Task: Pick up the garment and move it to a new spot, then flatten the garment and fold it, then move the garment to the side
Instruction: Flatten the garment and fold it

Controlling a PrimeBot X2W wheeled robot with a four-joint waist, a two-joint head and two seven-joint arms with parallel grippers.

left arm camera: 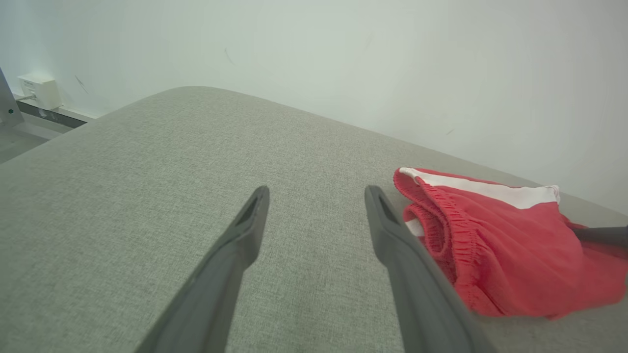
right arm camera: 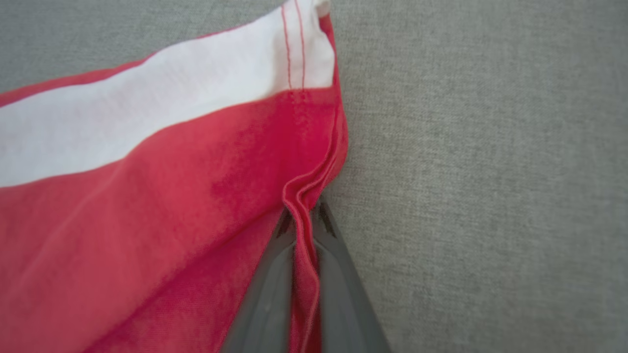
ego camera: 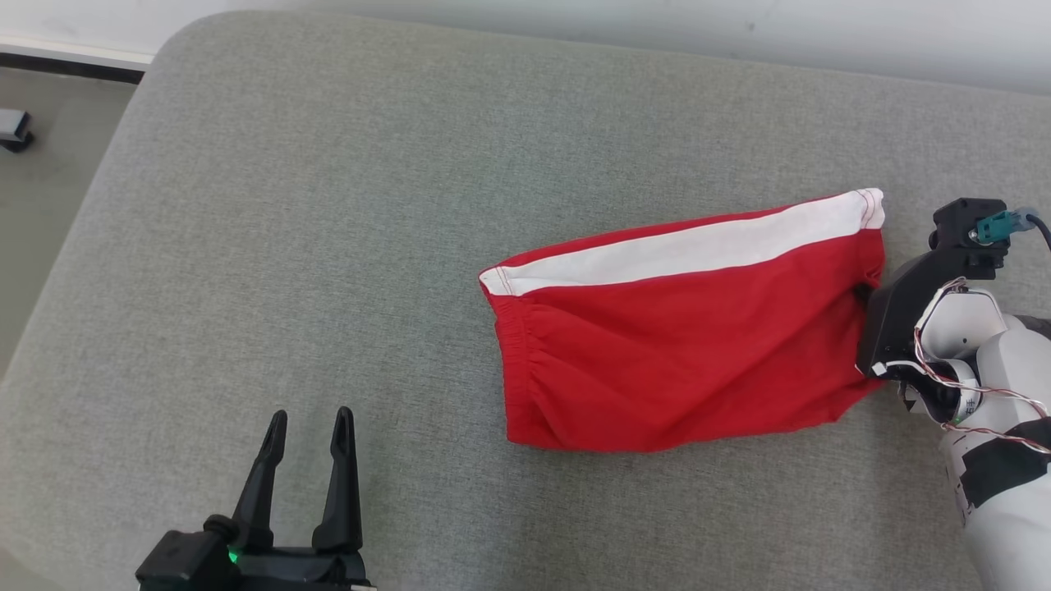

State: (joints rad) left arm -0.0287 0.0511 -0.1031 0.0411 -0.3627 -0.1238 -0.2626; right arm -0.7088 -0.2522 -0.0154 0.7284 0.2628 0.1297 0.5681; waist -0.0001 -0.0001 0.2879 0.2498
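The garment (ego camera: 681,345) is a pair of red shorts with a white side stripe, lying folded on the grey cushion, right of centre. My right gripper (right arm camera: 304,215) is shut on a pinched fold of the garment's (right arm camera: 147,196) right edge, red cloth squeezed between its two dark fingers. In the head view that gripper (ego camera: 864,294) meets the cloth at its right side, fingertips hidden by fabric. My left gripper (ego camera: 308,427) stands open at the lower left, well clear of the shorts. From the left wrist, the open fingers (left arm camera: 316,196) frame bare cushion, with the garment (left arm camera: 500,240) to their right.
The grey upholstered cushion (ego camera: 328,246) spreads wide to the left and front of the shorts. A pale wall (left arm camera: 343,59) runs behind it. Floor with a small dark object (ego camera: 15,130) lies off the cushion's far left edge.
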